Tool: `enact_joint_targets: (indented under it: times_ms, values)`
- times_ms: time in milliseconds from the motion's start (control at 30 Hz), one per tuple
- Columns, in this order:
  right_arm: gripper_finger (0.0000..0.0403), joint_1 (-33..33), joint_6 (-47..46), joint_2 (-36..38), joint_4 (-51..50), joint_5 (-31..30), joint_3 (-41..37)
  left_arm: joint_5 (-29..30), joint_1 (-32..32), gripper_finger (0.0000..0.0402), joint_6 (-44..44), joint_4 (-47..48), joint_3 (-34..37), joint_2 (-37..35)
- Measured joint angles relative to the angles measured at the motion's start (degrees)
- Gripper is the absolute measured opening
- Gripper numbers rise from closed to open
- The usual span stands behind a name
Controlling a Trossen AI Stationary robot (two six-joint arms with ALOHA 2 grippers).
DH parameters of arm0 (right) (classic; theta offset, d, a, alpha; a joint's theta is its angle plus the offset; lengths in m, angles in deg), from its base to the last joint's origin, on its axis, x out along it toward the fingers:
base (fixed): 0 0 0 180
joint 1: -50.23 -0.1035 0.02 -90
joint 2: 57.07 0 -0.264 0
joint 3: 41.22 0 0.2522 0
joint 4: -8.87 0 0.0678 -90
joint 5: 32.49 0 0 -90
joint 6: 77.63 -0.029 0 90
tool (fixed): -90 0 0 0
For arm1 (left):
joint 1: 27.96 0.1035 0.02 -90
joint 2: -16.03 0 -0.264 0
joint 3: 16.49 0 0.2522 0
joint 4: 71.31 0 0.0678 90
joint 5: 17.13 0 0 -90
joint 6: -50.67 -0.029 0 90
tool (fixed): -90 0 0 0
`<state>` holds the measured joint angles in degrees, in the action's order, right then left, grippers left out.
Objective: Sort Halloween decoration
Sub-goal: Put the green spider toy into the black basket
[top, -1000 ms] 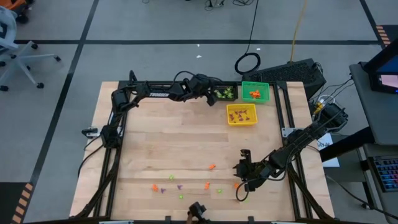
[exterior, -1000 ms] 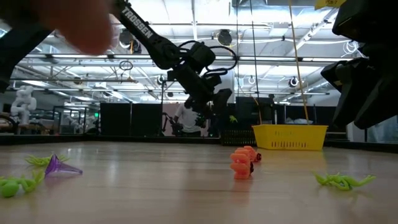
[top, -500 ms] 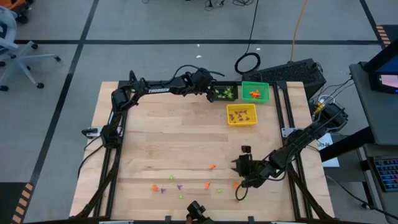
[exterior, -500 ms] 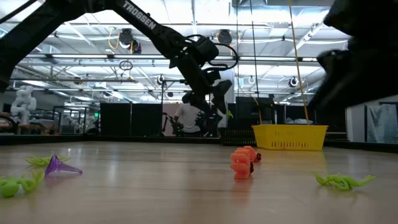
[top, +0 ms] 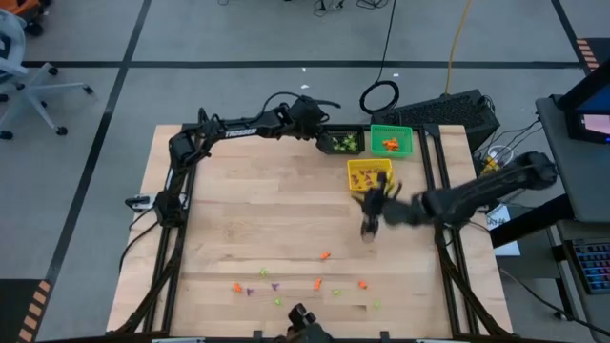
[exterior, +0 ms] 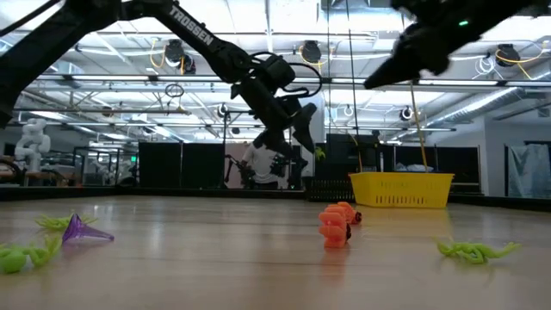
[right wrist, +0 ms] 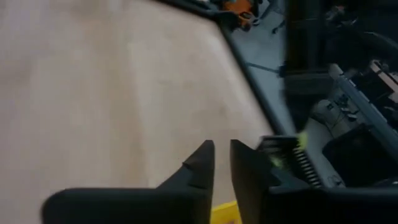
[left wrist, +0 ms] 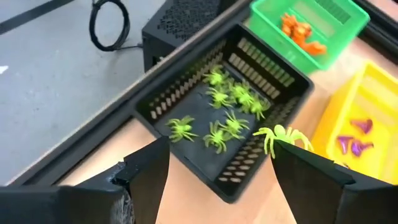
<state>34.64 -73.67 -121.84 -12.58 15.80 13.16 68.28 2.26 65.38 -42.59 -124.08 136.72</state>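
While the left gripper [left wrist: 217, 180] is hovering over the black bin [left wrist: 186, 93], fingers apart with a green spider [left wrist: 281, 135] clinging to one, it should shake it free; right gripper [right wrist: 222, 163], fingers nearly together, is nearing the yellow bin [top: 370, 175].

An orange trinket [exterior: 335, 225] stands mid-worktop [exterior: 258, 267], a light-green spider [exterior: 475, 251] to one side, a purple cone [exterior: 82, 230] and more green spiders [exterior: 26, 256] to the other. Behind, a yellow bin [exterior: 401, 189]. The left claw [exterior: 297, 129] hangs above, a green speck beside its fingers.
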Motion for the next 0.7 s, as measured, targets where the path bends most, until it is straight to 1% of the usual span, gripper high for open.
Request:
enact_joint_targets:
  times_ms: [67,133,200,267,333,433,600,700]
  values:
    - [0.002,7.23,4.58,2.31,1.98,6.1,0.0,-0.12,0.63,0.0278,1.13,-0.25,0.0,0.0]
    - [0.0006,14.95,7.41,2.95,5.14,14.93,0.0,-0.78,1.12,0.0278,1.78,-0.75,0.02,0.0]
    - [0.0004,22.32,8.49,2.08,8.25,24.55,0.0,-2.47,1.42,0.0278,2.93,-1.07,0.0,0.0]
    - [0.0005,28.45,8.55,0.0,11.54,30.8,0.0,-3.17,1.36,0.0278,2.99,-1.05,0.02,0.0]
    - [0.0003,33.31,8.42,-2.36,13.8,34.21,0.0,-3.39,1.24,0.0278,2.99,-1.34,0.02,0.0]
    - [0.0001,37.85,9.84,-6.06,18.17,38.75,0.0,-3.44,1.09,0.0278,3.01,-2.46,0.02,0.0]
    - [0.0001,42.06,14.64,-12.47,23.14,39.52,0.0,-3.45,1.18,0.0278,3.05,-3.45,0.02,0.0]
    - [0.0001,44.24,15.15,-15.91,26.81,40.64,0.0,-3.51,1.15,0.0278,3.06,-3.43,0.02,0.0]
